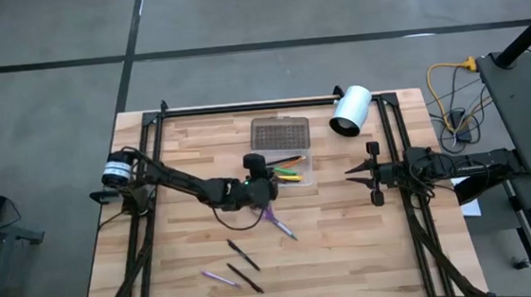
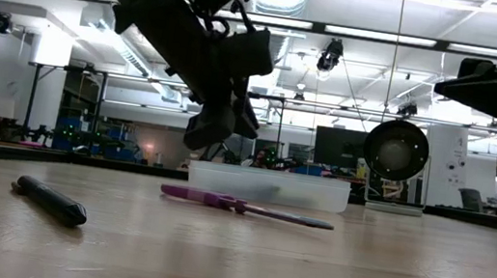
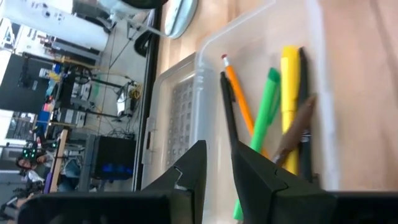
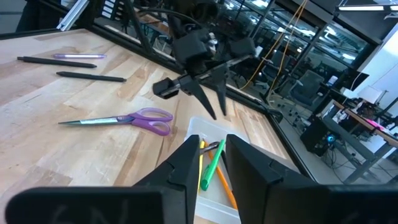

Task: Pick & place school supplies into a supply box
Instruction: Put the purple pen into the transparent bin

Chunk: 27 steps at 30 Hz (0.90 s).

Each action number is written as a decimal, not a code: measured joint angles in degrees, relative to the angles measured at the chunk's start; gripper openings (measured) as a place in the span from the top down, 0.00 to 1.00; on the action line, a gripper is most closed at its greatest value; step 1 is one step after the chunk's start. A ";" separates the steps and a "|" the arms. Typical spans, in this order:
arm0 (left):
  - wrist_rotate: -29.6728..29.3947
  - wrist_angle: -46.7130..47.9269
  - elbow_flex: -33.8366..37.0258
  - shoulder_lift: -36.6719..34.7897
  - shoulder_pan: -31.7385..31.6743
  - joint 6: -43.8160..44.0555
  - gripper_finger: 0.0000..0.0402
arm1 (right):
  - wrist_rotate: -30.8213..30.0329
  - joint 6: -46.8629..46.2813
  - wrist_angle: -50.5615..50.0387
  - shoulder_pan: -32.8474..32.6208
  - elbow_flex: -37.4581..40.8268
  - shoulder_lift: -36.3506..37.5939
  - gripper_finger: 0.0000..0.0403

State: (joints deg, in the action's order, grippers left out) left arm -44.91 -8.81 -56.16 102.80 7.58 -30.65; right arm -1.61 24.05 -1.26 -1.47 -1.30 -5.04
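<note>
The left end effector (image 1: pixel 266 179) is held above the left edge of the supply box (image 1: pixel 283 155), with its fingers (image 4: pixel 214 87) slightly parted and nothing between them. It is judged that a pen has just been released there, or that the next pick is being prepared. The right end effector (image 1: pixel 353 171) is kept at the right side of the surface (image 1: pixel 349 246), well apart from the box. Its fingers appear narrowly parted and empty, so this arm is judged to be waiting.

The box is placed at the far middle of the surface, its dotted lid (image 1: pixel 279 130) folded open toward the far side so that things can be dropped in from above. Inside, a yellow pen (image 3: pixel 290 106), a green pen (image 3: pixel 263 112), an orange pencil (image 3: pixel 241 102), a black pen (image 3: pixel 229 115) and a brown one (image 3: pixel 295 134) are laid side by side.

The purple scissors (image 1: pixel 279 220) are left on the surface just near of the left end effector. Nearer still, two black pens (image 1: pixel 243 256) and a purple pen (image 1: pixel 219 277) are lying. These things remain to be picked. A white lamp (image 1: pixel 350 110) is standing to the right of the box.
</note>
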 joint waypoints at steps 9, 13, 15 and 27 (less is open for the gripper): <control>-0.01 0.04 -0.25 -0.19 4.89 0.15 0.85 | -0.02 0.01 0.02 0.01 0.00 -0.02 0.80; -0.02 0.05 -0.81 -0.28 6.96 0.31 0.85 | -0.02 0.00 0.02 0.02 0.00 -0.02 0.80; -0.08 0.20 -0.83 -0.28 8.07 0.90 0.85 | 0.00 0.00 0.00 0.02 0.00 0.00 0.81; -0.07 0.27 -0.85 -0.94 13.89 2.25 0.85 | 0.00 0.00 0.00 0.00 0.00 0.00 0.82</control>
State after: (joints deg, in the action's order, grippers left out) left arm -44.98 -8.53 -57.01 101.86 21.47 -28.40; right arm -1.61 24.05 -1.25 -1.47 -1.30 -5.04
